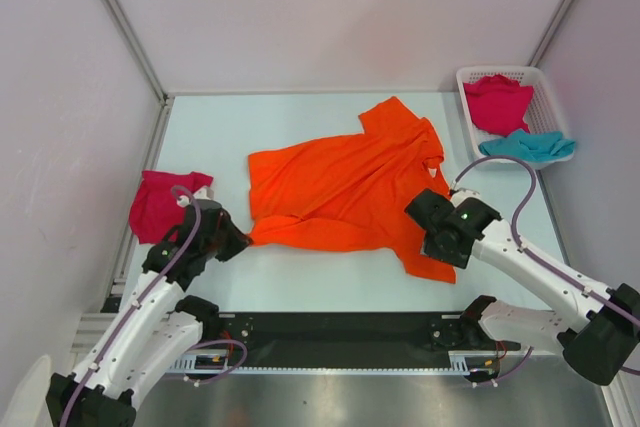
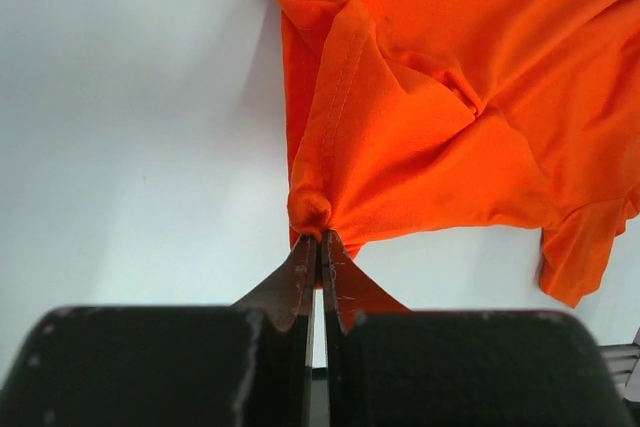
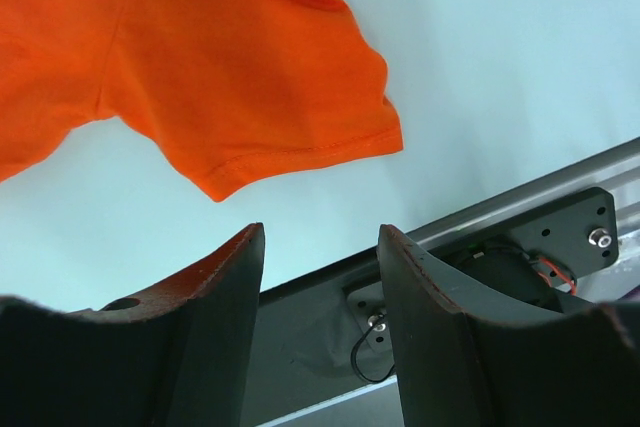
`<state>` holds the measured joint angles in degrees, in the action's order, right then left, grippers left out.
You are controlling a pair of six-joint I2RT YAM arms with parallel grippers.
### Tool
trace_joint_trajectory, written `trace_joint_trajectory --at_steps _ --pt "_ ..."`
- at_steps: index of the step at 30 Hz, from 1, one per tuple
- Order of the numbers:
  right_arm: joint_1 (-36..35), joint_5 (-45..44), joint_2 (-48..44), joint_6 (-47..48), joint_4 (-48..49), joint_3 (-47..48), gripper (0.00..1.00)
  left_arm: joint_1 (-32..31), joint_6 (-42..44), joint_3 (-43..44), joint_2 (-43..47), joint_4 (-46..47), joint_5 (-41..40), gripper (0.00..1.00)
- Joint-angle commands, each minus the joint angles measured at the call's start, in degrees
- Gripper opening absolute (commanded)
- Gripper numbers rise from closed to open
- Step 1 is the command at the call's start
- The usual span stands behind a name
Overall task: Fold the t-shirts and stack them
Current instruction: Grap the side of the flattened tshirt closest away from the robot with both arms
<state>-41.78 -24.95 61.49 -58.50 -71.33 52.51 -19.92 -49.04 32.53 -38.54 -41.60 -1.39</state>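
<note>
An orange t-shirt [image 1: 340,187] lies spread and rumpled across the middle of the table. My left gripper [image 1: 243,239] sits at the shirt's near-left corner. In the left wrist view the gripper [image 2: 320,238] is shut on a bunched corner of the orange cloth [image 2: 450,97]. My right gripper [image 1: 432,243] hovers over the shirt's near-right sleeve. It stands open [image 3: 320,232] with nothing between the fingers, the sleeve [image 3: 230,87] just beyond them. A magenta t-shirt [image 1: 160,203] lies folded at the left edge. Another magenta t-shirt [image 1: 497,102] and a teal one [image 1: 527,145] are in the basket.
The white lattice basket [image 1: 545,87] stands at the back right corner. Metal frame rails run along the table's left side [image 1: 140,197] and back. The black base plate [image 1: 340,332] with the arm mounts lies along the near edge, also seen in the right wrist view [image 3: 520,237].
</note>
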Motion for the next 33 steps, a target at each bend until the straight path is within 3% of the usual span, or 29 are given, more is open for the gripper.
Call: trace_joint_trajectory --at_steps 1,8,16,18,21,24,33 --pt "-0.2 -2.2 0.7 -3.0 -2.7 0.8 0.55 -0.3 -2.5 2.4 0.6 -2.1 -0.5 0.06" --pt "-0.3 -2.4 -1.2 -3.3 -3.7 0.8 0.56 -0.2 -6.2 2.6 6.4 -7.4 -3.0 0.08" --pt "-0.3 -2.6 0.0 -2.7 -3.5 0.7 0.57 -0.2 -7.3 0.9 7.2 -7.4 0.9 0.11" --pt "-0.3 -2.6 0.0 -2.3 -2.8 0.7 0.57 -0.2 -6.6 1.1 6.4 -6.8 3.3 0.19" --pt "-0.3 -2.3 -0.1 -2.1 -2.1 0.3 0.57 -0.2 -5.5 2.4 5.0 -6.0 4.0 0.43" --pt "-0.3 -2.3 -0.1 -1.9 -2.1 0.1 0.57 -0.1 -4.9 4.0 3.8 -6.3 3.2 0.6" --pt "-0.3 -2.3 -1.2 -1.9 -1.5 -1.4 0.59 -0.2 -5.3 4.0 3.6 -6.0 1.7 0.68"
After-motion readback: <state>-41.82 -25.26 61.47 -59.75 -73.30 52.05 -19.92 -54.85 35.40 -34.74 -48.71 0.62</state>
